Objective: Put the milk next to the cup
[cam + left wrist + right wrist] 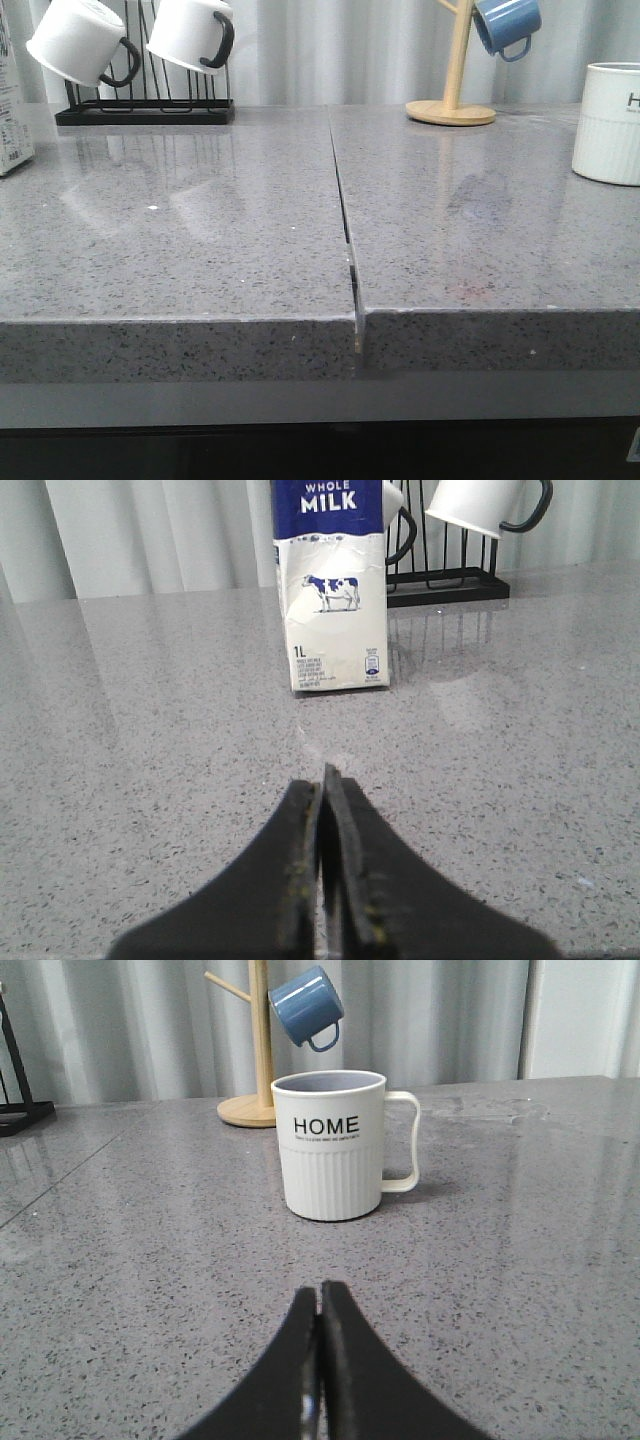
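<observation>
- Table (200, 250): grey speckled stone top in two slabs, joined by a seam (345, 225) that runs from the front edge to the back; this seam serves as the landmark.
- Milk (332, 590): stands upright far to the left of the seam, at the left edge of the front view (12, 100), which shows only a sliver of it. The left wrist view shows its blue top band, cow picture and "1L" mark.
- Cup (335, 1145): stands upright far to the right of the seam, cut by the right edge of the front view (608, 122). "HOME" is printed above a ribbed lower half. Milk and cup are well apart, on opposite slabs.
- Left gripper (325, 780): fingers pressed together, nothing between them; it is low over the table, pointed at the milk and apart from it.
- Right gripper (320, 1295): fingers likewise clenched on nothing, pointed at the cup and apart from it.
- Rack (145, 110): black wire, at the back left of the seam, just behind the milk, carrying two white mugs (190, 35) with black handles.
- Mug tree (455, 60): wooden, at the back right of the seam, behind the cup, with a blue mug (507, 25) on a peg.
</observation>
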Controlling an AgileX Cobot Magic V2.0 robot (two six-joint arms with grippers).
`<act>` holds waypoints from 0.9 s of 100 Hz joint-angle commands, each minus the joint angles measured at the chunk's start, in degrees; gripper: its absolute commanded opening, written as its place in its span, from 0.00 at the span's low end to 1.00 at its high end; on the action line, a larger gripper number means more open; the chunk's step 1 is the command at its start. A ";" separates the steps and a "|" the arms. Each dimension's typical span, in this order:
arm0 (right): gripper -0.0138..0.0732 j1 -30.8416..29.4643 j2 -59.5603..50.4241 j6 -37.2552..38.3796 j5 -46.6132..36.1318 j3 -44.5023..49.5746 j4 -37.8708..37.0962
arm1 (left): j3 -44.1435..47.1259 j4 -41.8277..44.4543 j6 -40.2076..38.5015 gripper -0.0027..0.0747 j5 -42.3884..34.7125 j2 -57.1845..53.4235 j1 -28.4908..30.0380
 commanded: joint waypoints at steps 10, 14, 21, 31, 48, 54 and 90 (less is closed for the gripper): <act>0.08 0.08 -1.19 -0.16 -4.20 -1.13 -0.10 | 1.71 -1.09 -0.51 0.01 -5.11 -1.91 -0.29; 0.08 0.08 -1.19 -0.16 -4.20 -1.13 -0.10 | 1.71 -2.23 -0.51 0.01 -5.11 -1.91 -0.29; 0.08 0.08 -1.19 -0.16 -4.20 -1.13 -0.10 | 1.71 -3.99 -0.51 0.01 -5.00 -1.91 -0.29; 0.08 0.08 -1.19 -0.16 -4.20 -1.13 -0.10 | 1.71 -3.99 -0.51 0.01 -5.00 -1.91 -0.29; 0.08 0.08 -1.19 -0.16 -4.20 -1.13 -0.10 | 1.71 -3.99 -0.51 0.01 -5.00 -1.91 -0.29; 0.08 0.08 -1.19 -0.16 -4.20 -1.13 -0.10 | 1.71 -3.99 -0.51 0.01 -5.00 -1.91 -0.29; 0.08 0.08 -1.04 -0.01 -4.96 -1.64 0.37 | 1.82 -3.99 -0.51 0.01 -5.00 -1.91 -0.29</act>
